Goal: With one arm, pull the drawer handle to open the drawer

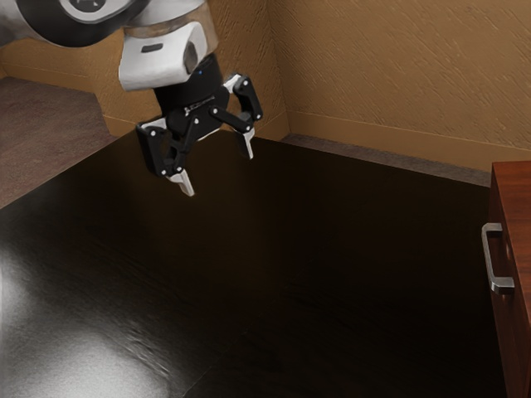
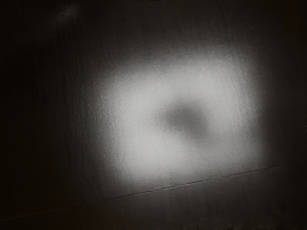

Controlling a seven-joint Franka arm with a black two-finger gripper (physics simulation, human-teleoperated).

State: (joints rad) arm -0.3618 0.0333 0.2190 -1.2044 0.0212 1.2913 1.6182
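The arm [image 1: 158, 50] comes in from the exterior view's upper left and stops high over the dark bench [image 1: 315, 274]. Its white wrist is tilted, so the black claw [image 1: 216, 167] points down and toward the exterior view's right. The claw is released: its two fingers [image 1: 184, 182] are spread wide with nothing between them, and they hang clear of the bench top.

The reddish wooden drawer [image 1: 516, 274] is at the exterior view's right edge, well apart from the claw. Its metal handle [image 1: 496, 257] is an upright bar on the face toward the arm. Whether the drawer is out at all cannot be told.

In the wrist view, a pale glare [image 2: 144, 139] lies on the bench below the hand, and a thin seam [image 2: 192, 183] runs beside it.
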